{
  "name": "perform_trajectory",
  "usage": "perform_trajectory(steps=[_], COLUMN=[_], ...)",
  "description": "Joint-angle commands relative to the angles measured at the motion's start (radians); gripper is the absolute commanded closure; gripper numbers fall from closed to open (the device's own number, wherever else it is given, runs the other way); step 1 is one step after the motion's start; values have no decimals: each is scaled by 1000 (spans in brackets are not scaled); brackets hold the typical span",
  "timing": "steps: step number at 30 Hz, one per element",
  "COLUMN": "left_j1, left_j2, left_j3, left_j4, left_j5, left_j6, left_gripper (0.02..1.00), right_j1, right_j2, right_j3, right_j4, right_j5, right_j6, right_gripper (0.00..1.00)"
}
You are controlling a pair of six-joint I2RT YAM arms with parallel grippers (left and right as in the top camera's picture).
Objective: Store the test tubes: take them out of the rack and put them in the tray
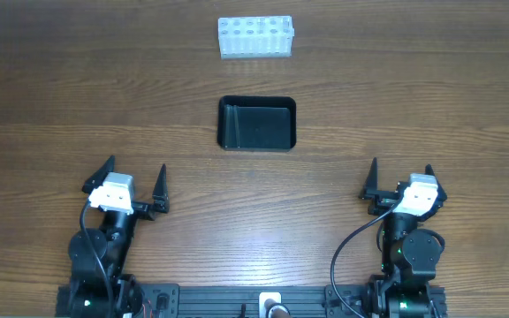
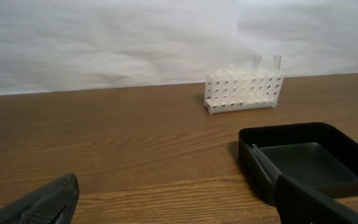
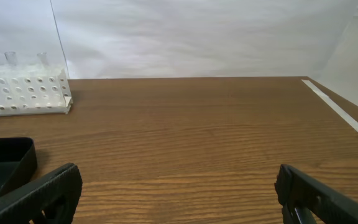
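Note:
A white test tube rack [image 1: 255, 37] stands at the far middle of the wooden table; in the left wrist view the rack [image 2: 244, 91] shows clear tubes [image 2: 277, 61] sticking up at one end. In the right wrist view the rack [image 3: 23, 92] also holds clear tubes [image 3: 10, 58]. A black tray [image 1: 257, 123] sits nearer, in the middle; one clear tube [image 2: 261, 163] lies along its inner wall. My left gripper [image 1: 133, 184] is open near the front left. My right gripper [image 1: 401, 180] is open near the front right. Both are far from the rack, holding nothing.
The wooden table [image 1: 414, 88] stretches wide on both sides of the tray. A strip of white tape [image 3: 340, 112] runs along the table's right side. A pale wall stands behind the rack.

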Motion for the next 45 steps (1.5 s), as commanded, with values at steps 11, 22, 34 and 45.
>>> perform_trajectory(steps=[11,22,34,45], left_j1=[5,5,5,5], left_j2=[-10,-10,-10,-10], left_j3=[-6,-6,-6,-6], left_j4=[-1,-1,-1,-1], left_j5=[14,14,14,14], left_j6=[-11,-11,-11,-11], left_gripper=[18,18,18,18], right_j1=[5,5,6,151], right_j2=[0,385,933,1241], right_j3=[-5,112,416,615], right_j4=[6,286,426,426], right_j5=[2,-108,-315,-183], right_j6=[5,63,120,126], right_gripper=[7,7,9,9])
